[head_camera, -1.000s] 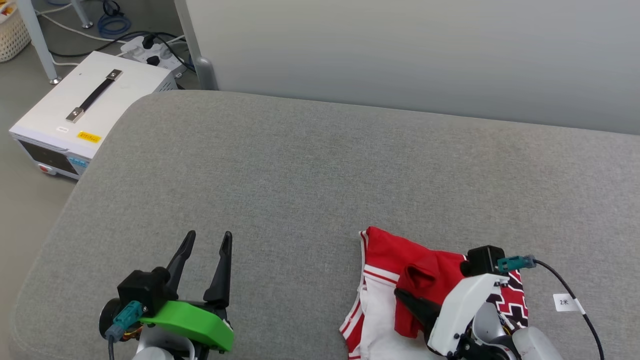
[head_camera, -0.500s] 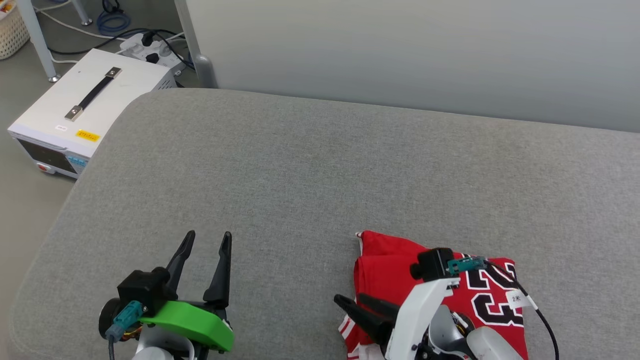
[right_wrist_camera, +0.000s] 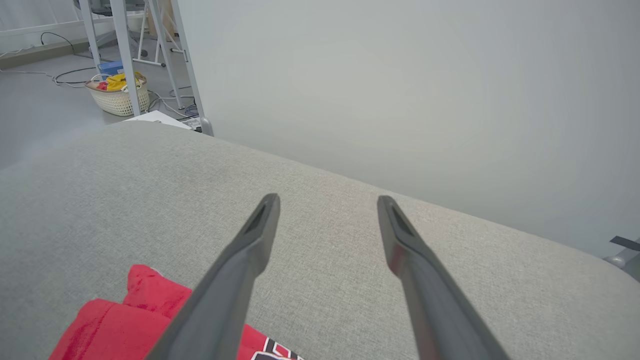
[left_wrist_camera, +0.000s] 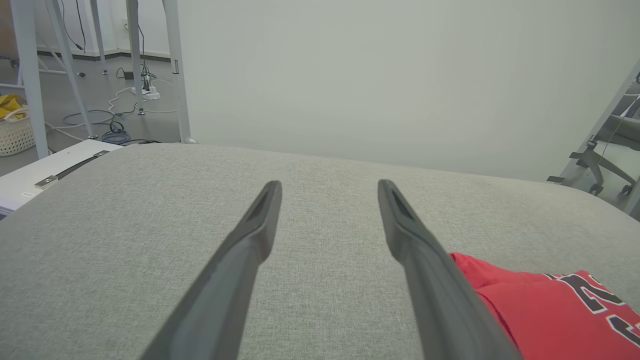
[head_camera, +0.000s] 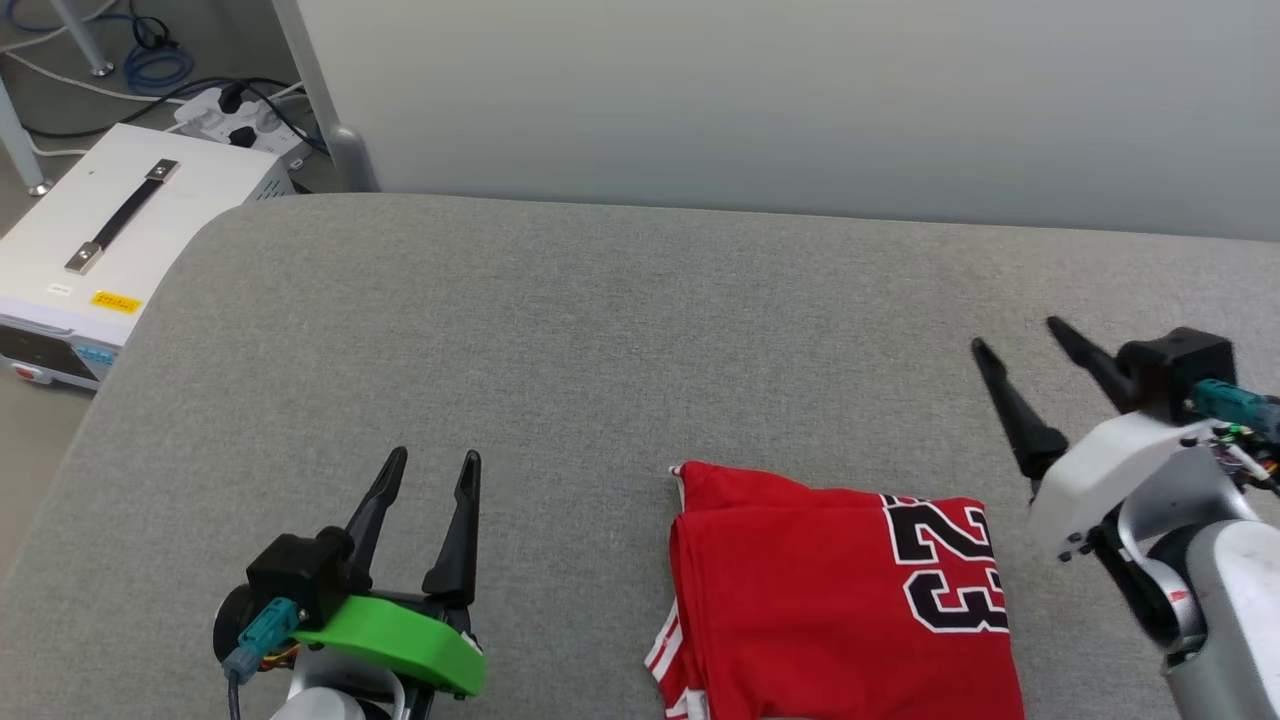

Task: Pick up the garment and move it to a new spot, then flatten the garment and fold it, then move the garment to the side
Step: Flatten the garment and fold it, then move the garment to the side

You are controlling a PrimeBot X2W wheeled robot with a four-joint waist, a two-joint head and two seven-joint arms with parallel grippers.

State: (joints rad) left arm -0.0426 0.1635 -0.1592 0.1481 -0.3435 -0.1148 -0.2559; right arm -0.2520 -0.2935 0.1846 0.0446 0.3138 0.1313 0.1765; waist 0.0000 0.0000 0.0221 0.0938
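Garment is seen lying folded as a compact red rectangle at lower centre-right of the head view, on the grey cushion, cut off by the bottom edge. Striped trim is exposed at its lower-left corner.

Change: a second ago a flap was pinched by the right gripper with the white sleeve exposed. That flap has since been laid over and released. The gripper is now lifted off to mid-right, fingers spread, nothing held, apart from the cloth. Head camera has also shifted, so the background offset is not to be read as object motion.

Left gripper is parked lower left, fingers spread, empty, well apart from the garment.

Judgement: fold looks done; the move to the side remains.

Writing: "23" is readable, black with white outline. Yellow label on the white box, upper left, is illegible.
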